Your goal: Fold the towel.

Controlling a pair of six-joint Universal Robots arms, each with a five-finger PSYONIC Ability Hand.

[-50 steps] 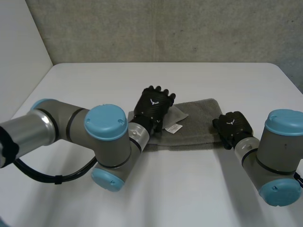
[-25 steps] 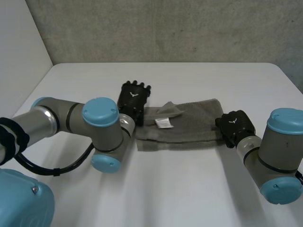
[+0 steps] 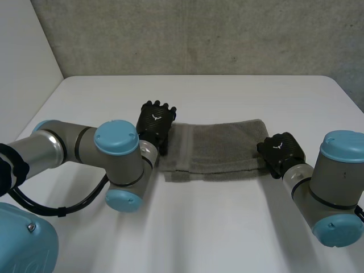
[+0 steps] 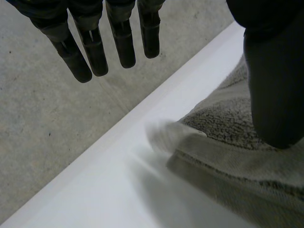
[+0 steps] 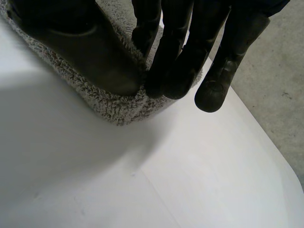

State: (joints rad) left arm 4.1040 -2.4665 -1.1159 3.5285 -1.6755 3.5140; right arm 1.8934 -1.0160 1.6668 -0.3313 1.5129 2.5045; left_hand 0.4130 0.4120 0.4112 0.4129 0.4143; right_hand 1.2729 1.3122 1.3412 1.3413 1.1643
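A grey towel [image 3: 222,149] lies as a long folded strip across the middle of the white table [image 3: 227,227]. My left hand [image 3: 156,119] is at the towel's left end, open, with straight fingers [image 4: 95,52] held off the table. Its thumb [image 4: 275,80] hangs over the towel's corner [image 4: 213,142] without gripping. My right hand [image 3: 280,151] is at the towel's right end. There its thumb [image 5: 85,42] and curled fingers [image 5: 175,57] pinch the towel's edge [image 5: 114,107] between them.
A concrete wall [image 3: 199,34] runs behind the table's far edge, and a white wall [image 3: 23,62] stands at the left. Bare table lies in front of the towel and beyond it. My left arm [image 3: 114,153] reaches across the front left.
My left hand has drawn back leftwards off the towel. The raised flap with the white label now lies flat, label hidden. My right hand's fingers have closed on the right end.
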